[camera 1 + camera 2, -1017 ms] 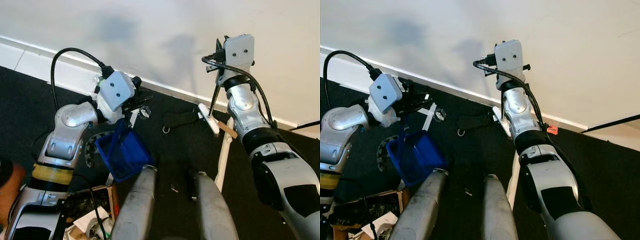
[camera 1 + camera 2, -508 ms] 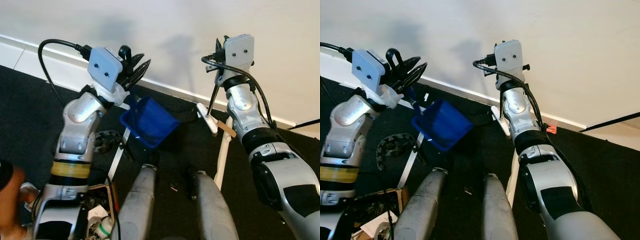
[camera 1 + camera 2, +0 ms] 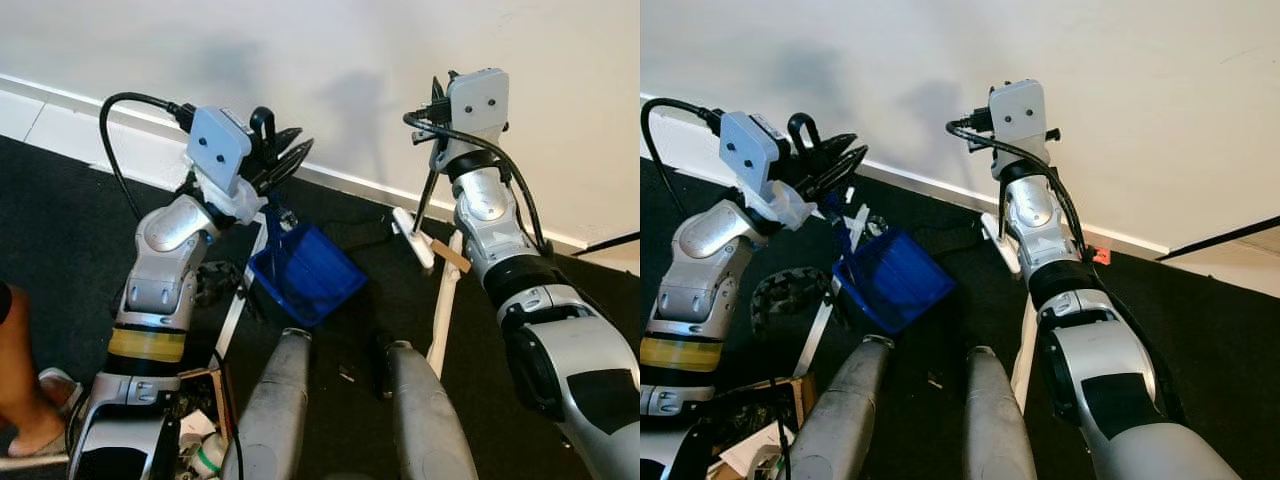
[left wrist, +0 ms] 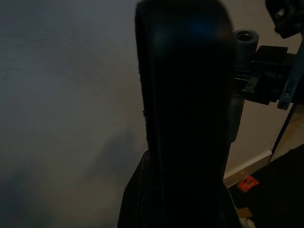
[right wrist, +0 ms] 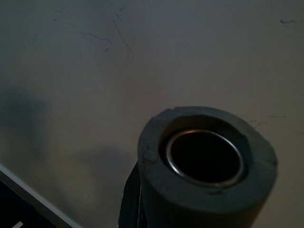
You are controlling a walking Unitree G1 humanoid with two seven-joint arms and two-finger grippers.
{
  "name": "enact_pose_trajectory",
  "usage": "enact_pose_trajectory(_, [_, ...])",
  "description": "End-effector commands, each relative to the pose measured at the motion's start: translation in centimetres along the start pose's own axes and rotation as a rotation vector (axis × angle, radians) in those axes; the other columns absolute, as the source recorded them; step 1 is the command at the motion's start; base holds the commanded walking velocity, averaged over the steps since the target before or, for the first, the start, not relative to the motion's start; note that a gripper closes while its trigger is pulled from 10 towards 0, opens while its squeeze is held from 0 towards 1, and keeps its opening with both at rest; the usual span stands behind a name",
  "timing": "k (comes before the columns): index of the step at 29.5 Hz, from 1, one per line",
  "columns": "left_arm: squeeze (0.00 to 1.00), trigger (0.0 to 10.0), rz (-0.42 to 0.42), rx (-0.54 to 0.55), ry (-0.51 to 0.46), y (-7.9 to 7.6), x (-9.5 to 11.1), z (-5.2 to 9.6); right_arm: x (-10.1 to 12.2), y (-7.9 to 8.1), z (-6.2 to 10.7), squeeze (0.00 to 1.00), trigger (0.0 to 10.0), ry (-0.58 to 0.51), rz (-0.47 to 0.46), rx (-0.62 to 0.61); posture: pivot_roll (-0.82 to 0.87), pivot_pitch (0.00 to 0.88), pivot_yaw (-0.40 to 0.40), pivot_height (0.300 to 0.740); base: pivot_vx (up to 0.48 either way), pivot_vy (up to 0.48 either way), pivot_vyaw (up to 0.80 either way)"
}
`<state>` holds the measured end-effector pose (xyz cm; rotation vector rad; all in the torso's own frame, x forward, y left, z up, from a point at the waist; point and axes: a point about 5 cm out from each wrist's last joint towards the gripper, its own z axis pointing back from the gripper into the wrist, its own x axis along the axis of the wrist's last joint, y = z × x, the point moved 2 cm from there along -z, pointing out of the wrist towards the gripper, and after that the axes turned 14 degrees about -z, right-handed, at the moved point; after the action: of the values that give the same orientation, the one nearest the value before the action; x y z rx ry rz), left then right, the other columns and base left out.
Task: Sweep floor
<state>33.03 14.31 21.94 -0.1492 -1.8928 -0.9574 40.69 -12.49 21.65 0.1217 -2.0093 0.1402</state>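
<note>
My left gripper (image 3: 272,150) is raised in front of the wall, shut on the handle of a blue dustpan (image 3: 305,275). The pan hangs down from it, tilted, just ahead of my left leg. In the left wrist view the dark handle (image 4: 187,118) runs straight up between the fingers. My right gripper (image 3: 437,110) is held high by the wall, shut on the broom handle. Its foam-wrapped tube end (image 5: 206,161) shows in the right wrist view. A thin black pole (image 3: 428,200) runs down from it to a white head (image 3: 415,235) on the black floor.
A white baseboard (image 3: 350,182) lines the wall. On the black floor lie a black strap (image 3: 355,238), a white strip (image 3: 238,300), a white pole (image 3: 445,310) and a dark chain-like coil (image 3: 210,280). A box of rubbish (image 3: 190,420) and a person's leg (image 3: 15,370) are at bottom left.
The left arm lifted the dustpan from low by my left leg up toward the wall, then lowered it a little. A person's foot came into view at bottom left. The right arm stayed still.
</note>
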Motion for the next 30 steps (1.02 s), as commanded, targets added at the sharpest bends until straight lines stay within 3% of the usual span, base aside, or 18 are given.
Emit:
enact_pose_trajectory(1, [0.0, 0.0, -0.033, -0.028, -0.002, -0.4, 0.0, 0.2, -0.1, -0.4, 0.4, 0.0, 10.0, -0.015, -0.006, -0.015, 0.15, 0.427, -0.038, 0.74, 0.0, 0.0, 0.0])
enact_pose_trajectory(9, [0.0, 0.0, -0.111, -0.116, 0.034, -1.5, -0.6, 0.5, -0.3, -0.4, 0.6, 0.0, 10.0, -0.009, -0.007, -0.014, 0.14, 0.435, -0.039, 0.74, 0.0, 0.0, 0.0])
enact_pose_trajectory(11, [0.0, 0.0, -0.132, -0.129, 0.042, -1.4, -0.7, 0.6, -0.4, -0.4, 0.7, 0.0, 10.0, -0.008, -0.007, -0.014, 0.14, 0.437, -0.039, 0.74, 0.0, 0.0, 0.0])
enact_pose_trajectory(12, [0.0, 0.0, -0.191, -0.143, 0.065, -1.0, -1.0, 0.8, -0.4, -0.5, 0.7, 0.0, 10.0, -0.008, -0.006, -0.014, 0.14, 0.438, -0.039, 0.74, 0.0, 0.0, 0.0])
enact_pose_trajectory(17, [0.0, 0.0, -0.24, -0.123, 0.086, -0.2, -1.3, 0.8, -0.3, -0.5, 0.6, 0.0, 10.0, -0.009, -0.003, -0.015, 0.14, 0.436, -0.038, 0.74, 0.0, 0.0, 0.0])
enact_pose_trajectory(20, [0.0, 0.0, -0.228, -0.083, 0.087, 0.1, -1.7, 0.8, -0.2, -0.7, 0.6, 0.0, 10.0, -0.013, -0.001, -0.018, 0.14, 0.437, -0.038, 0.74, 0.0, 0.0, 0.0])
enact_pose_trajectory(25, [0.0, 0.0, -0.129, -0.052, 0.06, -0.9, -2.4, 0.4, -0.2, -0.7, 0.6, 0.0, 10.0, -0.012, -0.002, -0.019, 0.13, 0.426, -0.043, 0.74, 0.0, 0.0, 0.0])
enact_pose_trajectory(26, [0.0, 4.3, -0.094, -0.048, 0.052, -1.2, -2.6, 0.3, -0.2, -0.8, 0.6, 0.0, 10.0, -0.013, -0.004, -0.019, 0.13, 0.424, -0.043, 0.74, 0.0, 0.0, 0.0])
enact_pose_trajectory(27, [0.0, 4.3, -0.071, -0.045, 0.046, -1.4, -2.8, 0.2, -0.2, -0.8, 0.6, 0.0, 10.0, -0.013, -0.006, -0.018, 0.13, 0.424, -0.043, 0.74, 0.0, 0.0, 0.0])
enact_pose_trajectory(28, [0.0, 5.5, -0.043, -0.04, 0.05, -1.8, -3.2, 0.2, -0.2, -0.9, 0.6, 0.0, 10.0, -0.013, -0.006, -0.019, 0.12, 0.416, -0.045, 0.74, 0.0, 0.0, 0.0])
enact_pose_trajectory(30, [0.0, 5.5, -0.029, -0.037, 0.055, -2.0, -3.5, 0.2, -0.2, -1.0, 0.6, 0.0, 10.0, -0.013, -0.005, -0.02, 0.12, 0.416, -0.045, 0.74, 0.0, 0.0, 0.0])
